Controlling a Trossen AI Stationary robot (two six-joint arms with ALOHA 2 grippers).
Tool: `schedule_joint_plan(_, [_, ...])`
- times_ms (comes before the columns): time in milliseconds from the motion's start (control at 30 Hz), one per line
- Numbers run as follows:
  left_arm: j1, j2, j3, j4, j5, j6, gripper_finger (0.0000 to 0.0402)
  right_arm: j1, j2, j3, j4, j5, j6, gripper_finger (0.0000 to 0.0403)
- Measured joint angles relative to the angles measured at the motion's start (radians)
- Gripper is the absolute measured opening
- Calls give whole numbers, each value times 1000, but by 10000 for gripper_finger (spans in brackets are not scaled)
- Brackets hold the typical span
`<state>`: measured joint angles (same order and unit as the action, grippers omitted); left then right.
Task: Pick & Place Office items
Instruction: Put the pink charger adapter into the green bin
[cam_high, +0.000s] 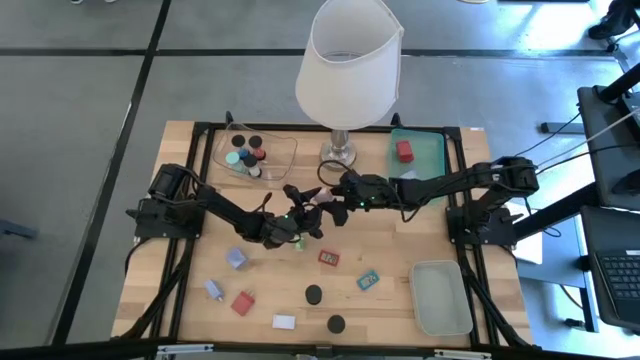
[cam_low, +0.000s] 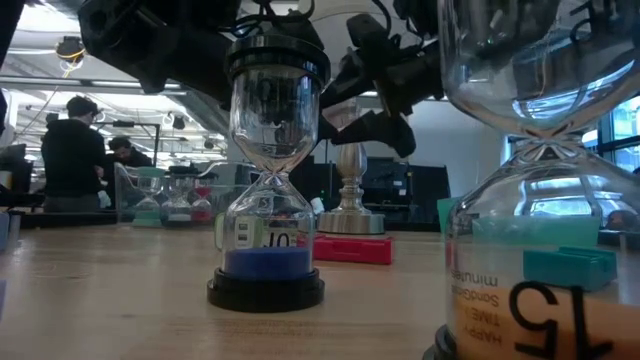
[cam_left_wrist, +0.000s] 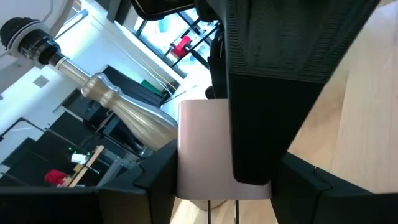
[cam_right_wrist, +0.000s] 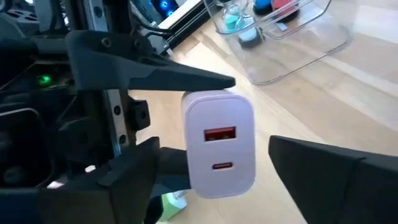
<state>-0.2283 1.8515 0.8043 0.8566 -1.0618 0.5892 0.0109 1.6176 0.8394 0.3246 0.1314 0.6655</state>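
— What sort of place is this?

— A robotics lab or workshop, not a home. The wooden table (cam_high: 200, 240) stands on a bare grey floor (cam_high: 80, 150) marked with dark lines, and a black frame (cam_high: 205, 130) is fixed along the table's edges.

— What else points that way?

— Just right of the table a keyboard (cam_high: 620, 285) rests on a stand, with cables (cam_high: 585, 125) running towards it. Looking level across the table, the room behind opens wide, with ceiling lights and two people (cam_low: 75, 150) at benches beyond the table's far left end.
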Motion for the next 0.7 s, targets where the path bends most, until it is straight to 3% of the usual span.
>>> schedule_joint_plan(433, [1,0,0,-2,17,-8,196,1,-3,0,4,37,-4,120])
schedule_joint_plan(700, [-2,0,0,-3,20,-44,216,1,-3,0,4,40,-4,118])
